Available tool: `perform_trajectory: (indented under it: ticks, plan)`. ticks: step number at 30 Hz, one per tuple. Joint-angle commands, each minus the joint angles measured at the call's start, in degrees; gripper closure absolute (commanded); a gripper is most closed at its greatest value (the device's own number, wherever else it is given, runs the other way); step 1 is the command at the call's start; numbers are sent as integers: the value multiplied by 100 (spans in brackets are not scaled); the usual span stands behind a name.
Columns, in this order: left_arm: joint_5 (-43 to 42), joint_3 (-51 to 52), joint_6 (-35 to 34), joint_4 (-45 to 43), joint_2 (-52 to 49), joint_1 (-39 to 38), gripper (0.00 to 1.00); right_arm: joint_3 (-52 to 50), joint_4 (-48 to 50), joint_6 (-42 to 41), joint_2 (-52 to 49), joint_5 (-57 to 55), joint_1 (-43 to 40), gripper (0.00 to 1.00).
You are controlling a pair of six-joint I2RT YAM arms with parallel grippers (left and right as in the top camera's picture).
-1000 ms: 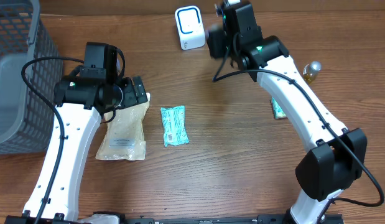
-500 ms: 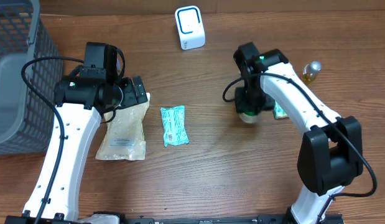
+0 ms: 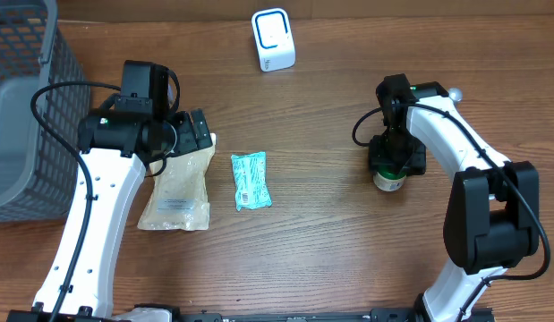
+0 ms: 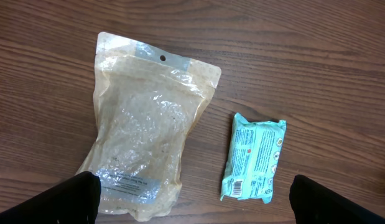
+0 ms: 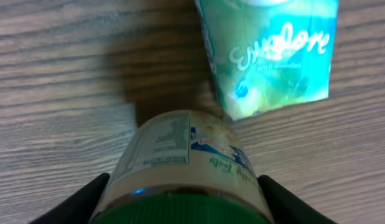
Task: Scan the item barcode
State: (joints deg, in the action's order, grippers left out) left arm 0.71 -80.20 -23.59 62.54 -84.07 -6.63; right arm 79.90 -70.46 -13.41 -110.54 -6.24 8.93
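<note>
- The right gripper (image 5: 183, 202) has its fingers (image 5: 77, 200) on both sides of the green-lidded jar (image 5: 186, 146). I cannot tell if they press the lid or only stand beside it.
- The jar is on the right part of the table (image 3: 303, 259), upright as far as I can judge, and well apart from the white scanner (image 3: 273, 40) at the far edge.
- Risk: if the fingers let go before the jar sits flat, it may tip against the green-white pack (image 5: 270, 56) just beside it.
- Risk: the jar label is curved, so the barcode could face away from the scanner. I see no barcode from the wrist view.
- The left gripper (image 4: 192, 186) hangs spread wide and holds nothing, above the clear pouch (image 4: 142, 143) and the teal packet (image 4: 253, 158).
- Writing: the pack shows a white cursive brand that I cannot read with certainty. The small print on the jar label is too blurred. The teal packet carries a barcode near one corner.
</note>
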Motion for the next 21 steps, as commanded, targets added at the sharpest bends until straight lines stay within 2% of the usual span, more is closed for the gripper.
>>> perform_trajectory:
  ticks: [1, 4, 6, 10, 16, 21]
  plan:
    - [35, -44, 46, 0, 7, 26, 0, -2, 140, -31, 13, -15, 15, 16]
    - [35, -44, 48, 0, 7, 24, 0, -2, 275, -31, 13, -15, 15, 4]
    - [35, -44, 46, 0, 7, 26, 1, -2, 345, -31, 13, -15, 15, 0]
    - [35, -44, 48, 0, 7, 24, 1, -2, 737, -33, 13, -15, 15, 0]
    - [35, -44, 46, 0, 7, 26, 1, -2, 2201, -33, 9, 83, 20, 0]
    - [35, -44, 46, 0, 7, 26, 0, -2, 2850, -35, 9, 1373, 39, 0]
